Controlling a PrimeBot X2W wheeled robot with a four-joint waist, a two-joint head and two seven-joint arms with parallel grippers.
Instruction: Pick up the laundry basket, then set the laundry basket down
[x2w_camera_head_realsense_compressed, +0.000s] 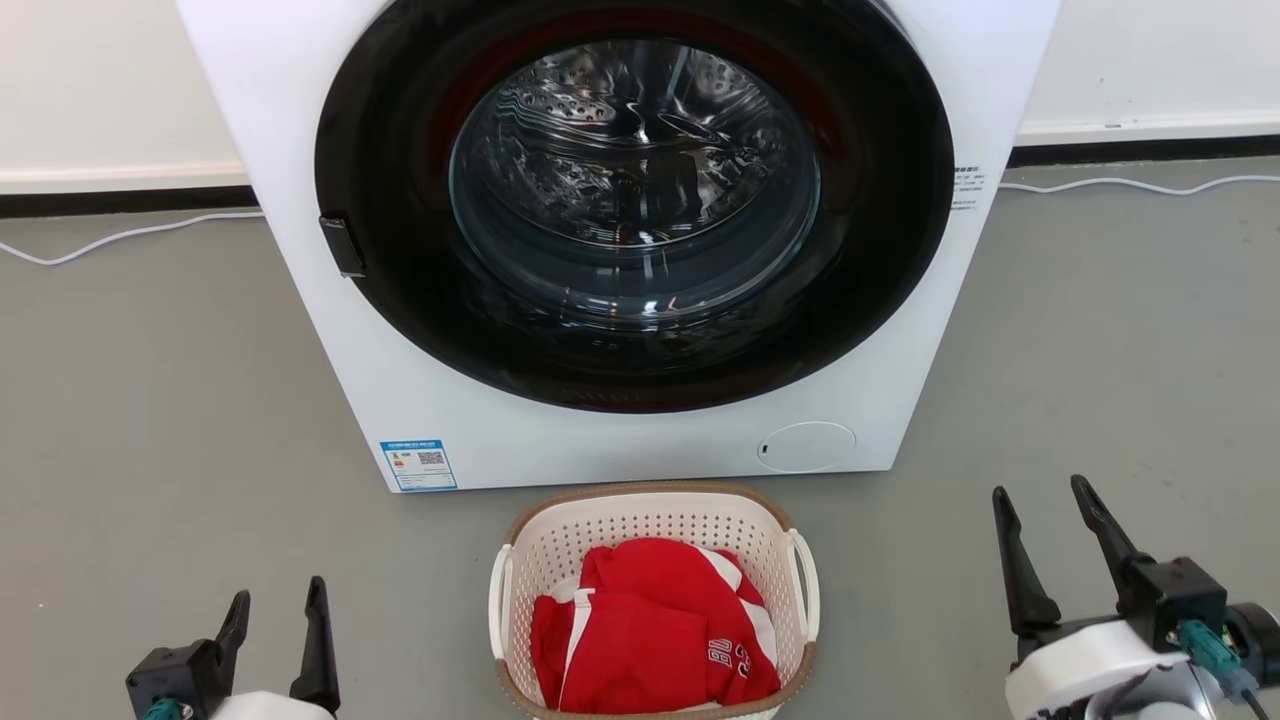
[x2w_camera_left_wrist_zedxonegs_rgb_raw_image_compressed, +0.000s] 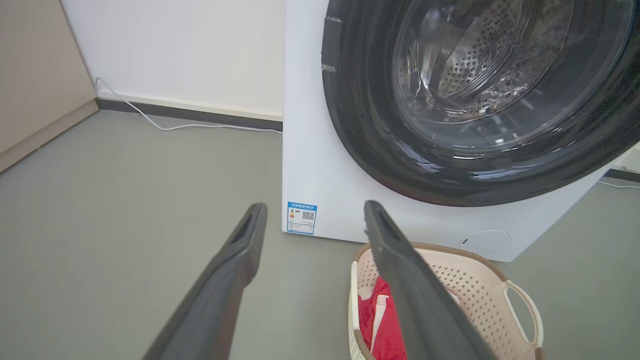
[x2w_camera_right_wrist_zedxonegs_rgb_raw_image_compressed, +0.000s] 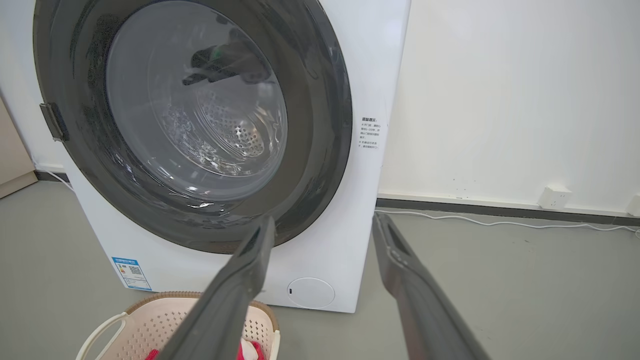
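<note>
The laundry basket (x2w_camera_head_realsense_compressed: 640, 522) is cream-white and perforated, with a brown rim and white loop handles. It stands on the grey floor just in front of the washer and holds red and white clothing (x2w_camera_head_realsense_compressed: 650, 620). My left gripper (x2w_camera_head_realsense_compressed: 279, 592) is open at the lower left, well to the left of the basket and holding nothing. My right gripper (x2w_camera_head_realsense_compressed: 1040, 488) is open at the lower right, apart from the basket's right handle. In the left wrist view the basket (x2w_camera_left_wrist_zedxonegs_rgb_raw_image_compressed: 475, 295) lies partly behind the right finger of the left gripper (x2w_camera_left_wrist_zedxonegs_rgb_raw_image_compressed: 315, 205). In the right wrist view the basket (x2w_camera_right_wrist_zedxonegs_rgb_raw_image_compressed: 150, 325) sits low and left of the right gripper (x2w_camera_right_wrist_zedxonegs_rgb_raw_image_compressed: 325, 216).
A white front-loading washer (x2w_camera_head_realsense_compressed: 420, 400) with a shut dark round door (x2w_camera_head_realsense_compressed: 630, 200) stands right behind the basket. White cables (x2w_camera_head_realsense_compressed: 120, 238) run along the wall's base. A wall socket (x2w_camera_right_wrist_zedxonegs_rgb_raw_image_compressed: 555, 196) sits to the right. Bare grey floor (x2w_camera_head_realsense_compressed: 150, 420) lies on both sides.
</note>
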